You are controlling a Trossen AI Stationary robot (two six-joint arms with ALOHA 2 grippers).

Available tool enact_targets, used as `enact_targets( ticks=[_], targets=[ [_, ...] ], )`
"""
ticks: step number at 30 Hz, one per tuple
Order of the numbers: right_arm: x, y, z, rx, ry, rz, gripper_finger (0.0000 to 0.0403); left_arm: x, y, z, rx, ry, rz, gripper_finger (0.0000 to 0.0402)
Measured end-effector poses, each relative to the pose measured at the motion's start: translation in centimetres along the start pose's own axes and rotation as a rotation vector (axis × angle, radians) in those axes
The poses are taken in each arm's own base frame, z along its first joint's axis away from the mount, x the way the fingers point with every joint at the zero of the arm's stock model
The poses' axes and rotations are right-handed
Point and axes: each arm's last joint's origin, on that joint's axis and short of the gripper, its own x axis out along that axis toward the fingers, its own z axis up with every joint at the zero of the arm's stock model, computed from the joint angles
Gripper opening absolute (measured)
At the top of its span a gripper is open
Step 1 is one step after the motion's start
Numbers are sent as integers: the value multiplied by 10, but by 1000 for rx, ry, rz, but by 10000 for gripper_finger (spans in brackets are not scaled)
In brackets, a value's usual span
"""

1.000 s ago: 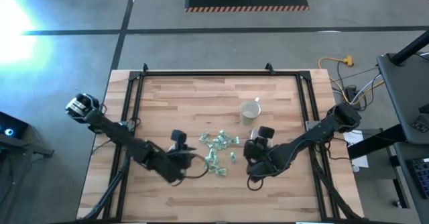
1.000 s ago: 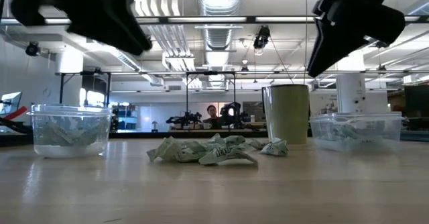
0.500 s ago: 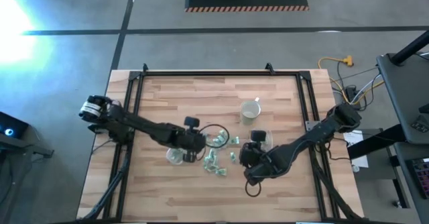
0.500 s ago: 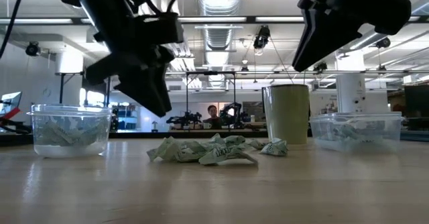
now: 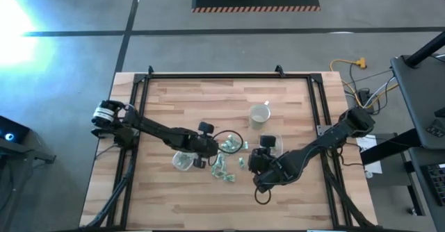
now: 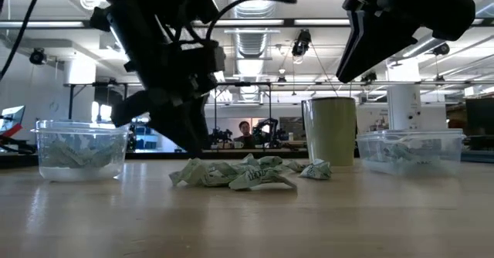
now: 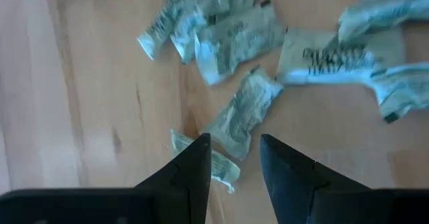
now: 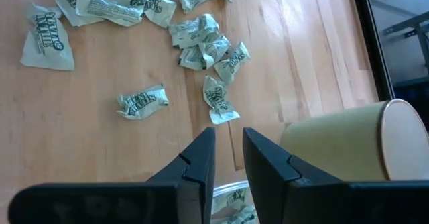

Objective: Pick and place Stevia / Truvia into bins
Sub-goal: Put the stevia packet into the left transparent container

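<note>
- Pale green and white Stevia / Truvia packets (image 5: pixel 224 161) are seen scattered in a loose heap near the middle of the wooden table (image 5: pixel 174 103), between the two arms; in the low view the heap (image 6: pixel 235 173) is crumpled and single packets are hard to separate.
- Directly above the heap's edge, the left gripper (image 7: pixel 232 158) is held with its fingers slightly apart, a creased packet (image 7: pixel 241 113) lying just beyond the tips; nothing is seen pinched.
- Just beside the left arm, the round bin (image 5: pixel 183 161) is partly covered by it in the high view; in the low view the round bin (image 6: pixel 81 150) is shown holding packets.
- Over the rounded-rectangular bin (image 6: pixel 409 151), the right gripper (image 8: pixel 228 153) is held with a narrow gap between its fingers; only a sliver of that bin's rim is shown in the right wrist view.
- A cream mug (image 5: pixel 260 113) stands beyond the heap, and its handle is barely made out.
- A person (image 6: pixel 244 132) is small and indistinct in the room behind.
</note>
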Motion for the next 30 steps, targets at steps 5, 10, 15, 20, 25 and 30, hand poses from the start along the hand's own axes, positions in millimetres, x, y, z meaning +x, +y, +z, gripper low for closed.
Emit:
enact_targets(
  ticks=[5,10,15,20,25,30],
  targets=[
    [0,0,0,1,0,0,64,8,1,-3,0,31,-1,112],
    [1,0,-1,0,2,0,65,13,4,-6,-9,49,4,112],
    [1,0,-1,4,1,0,64,15,9,-10,-22,64,12,112],
    [1,0,-1,4,0,1,65,16,12,-11,-32,68,16,109],
    [1,0,-1,4,0,1,61,17,13,-11,-35,68,17,75],
    [1,0,-1,4,1,0,61,16,13,-11,-34,70,17,15]
  ],
)
